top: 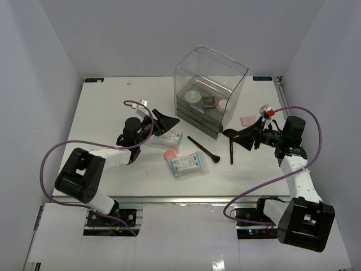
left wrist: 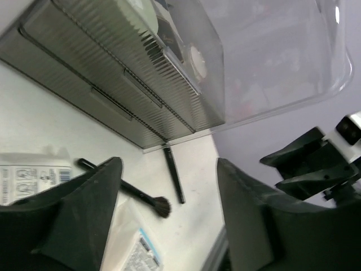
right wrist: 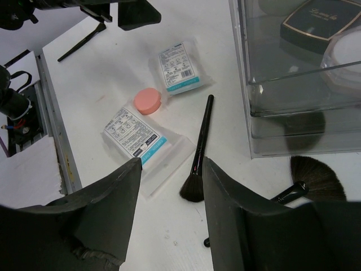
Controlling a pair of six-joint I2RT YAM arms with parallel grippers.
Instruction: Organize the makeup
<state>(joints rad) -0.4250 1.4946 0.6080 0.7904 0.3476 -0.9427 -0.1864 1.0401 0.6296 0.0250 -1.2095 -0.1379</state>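
The makeup lies on the white table in front of a clear box [top: 208, 96] with grey drawers. Two white-blue sachets [top: 168, 139] [top: 186, 164] flank a round pink puff [top: 171, 153]. A thin black brush [top: 204, 149] lies to their right, and a fan brush [top: 231, 148] beyond it. My left gripper [top: 163, 119] hangs open above the upper sachet, empty. My right gripper [right wrist: 172, 186] stands open over the brush [right wrist: 200, 147], holding nothing; the fan head [right wrist: 316, 178] lies to its left. A square pink puff [top: 248, 121] sits right of the box.
Inside the box a white round pad [top: 194, 96] and a dark compact [top: 208, 101] rest above the drawers [left wrist: 113, 84]. Grey walls close in the table on three sides. The metal rail [top: 180, 200] with both arm bases runs along the near edge.
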